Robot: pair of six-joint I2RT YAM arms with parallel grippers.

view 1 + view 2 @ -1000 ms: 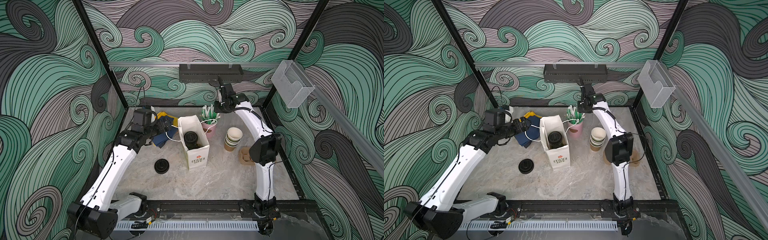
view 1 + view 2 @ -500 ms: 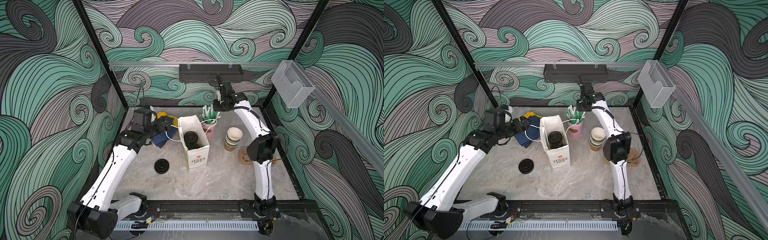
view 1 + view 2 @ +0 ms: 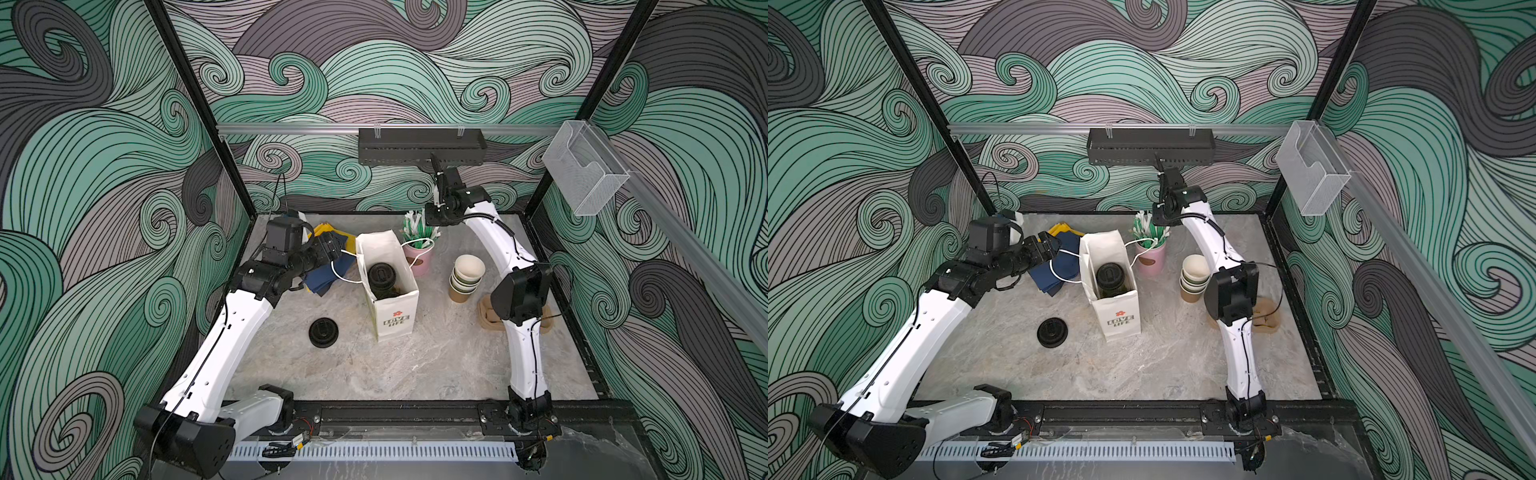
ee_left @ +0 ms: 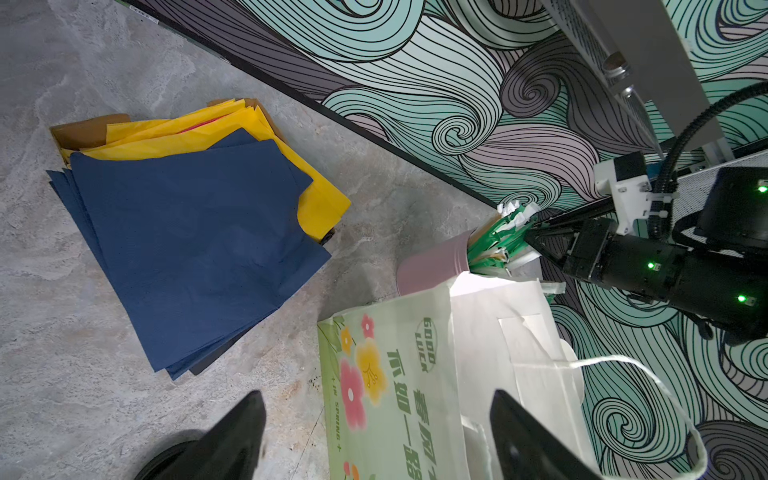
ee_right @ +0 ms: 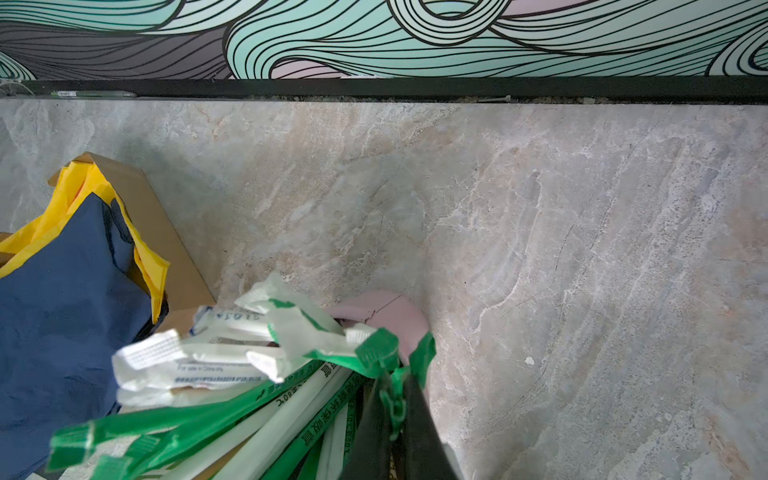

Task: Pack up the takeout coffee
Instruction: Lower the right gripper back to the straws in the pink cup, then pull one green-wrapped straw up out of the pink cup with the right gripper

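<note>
Left arm [image 3: 232, 332] and right arm [image 3: 524, 365]: white link shells, black joint housings, black base mounts. A thin black cable [image 3: 208, 353] runs along each white link. Right wrist [image 4: 648, 266]: green indicator lights, white bracket, ribbed black conduit. Left hand [image 4: 376, 395]: black tapered fingers [image 4: 237, 440].

Reads as smooth marbled stone with a faint sheen: tabletop [image 3: 436, 365]. Matt white paper on the bag [image 3: 395, 316], with handles of twisted white cord [image 4: 623, 365]. Black plastic, slightly glossy, on the lidded cup [image 3: 381, 275] and the loose lid [image 3: 323, 332]. Matt paper for the stacked cups [image 3: 466, 274]; brown cardboard for the sleeves [image 3: 485, 316]. Soft, matt, lightly creased tissue in the navy napkins [image 4: 187, 249] and yellow napkins [image 4: 320, 203]. Thin crinkled paper around the wrapped straws [image 5: 257, 365]; smooth matt pink on the holder [image 5: 395, 316]. Matt pale metal mesh in the wall box [image 3: 582, 174]. Brushed metal along the rail [image 3: 291, 129]. Glossy white on the arm shells [image 3: 232, 345].
</note>
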